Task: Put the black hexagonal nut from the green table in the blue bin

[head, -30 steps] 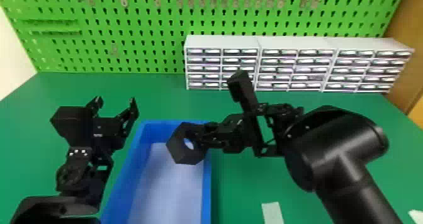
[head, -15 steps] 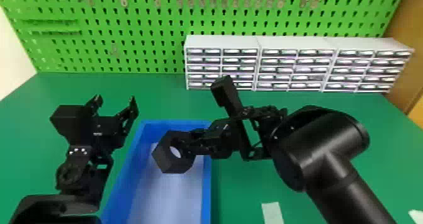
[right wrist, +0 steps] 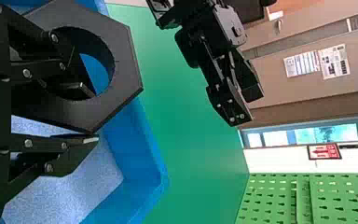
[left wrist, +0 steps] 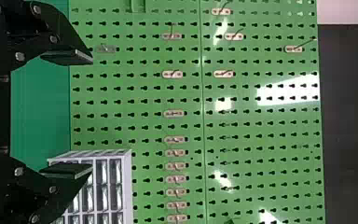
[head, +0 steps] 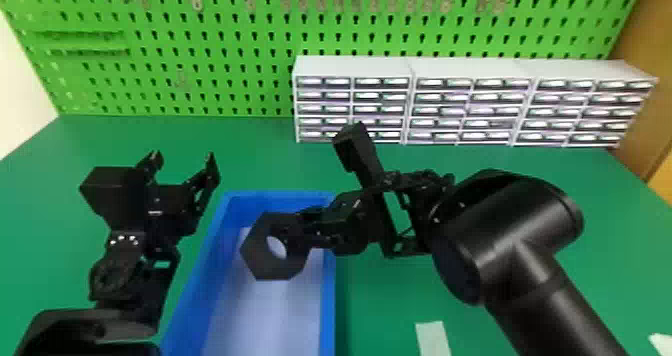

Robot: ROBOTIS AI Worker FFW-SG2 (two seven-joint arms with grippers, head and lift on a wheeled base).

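In the head view the black hexagonal nut (head: 256, 254) hangs over the blue bin (head: 327, 295), held at its right side by my right gripper (head: 296, 231). Seen from the right wrist, the nut (right wrist: 123, 65) has one finger of my right gripper (right wrist: 88, 114) through its hole and the other against its outer side, with the bin (right wrist: 151, 182) beyond. My left gripper (head: 184, 159) stands open left of the bin above the green table (head: 240, 152); its own wrist view has the left gripper (left wrist: 92, 113) with empty space between the fingers.
White drawer cabinets (head: 352, 70) stand along the table's back edge, in front of the green pegboard (head: 225, 45). A pale strip (head: 432, 337) lies on the table right of the bin. The left arm (right wrist: 228, 79) stands across from the nut in the right wrist view.
My right gripper has moved left and toward the robot with the nut, bringing it from the bin's right rim to above its inside. The left arm has stayed still.
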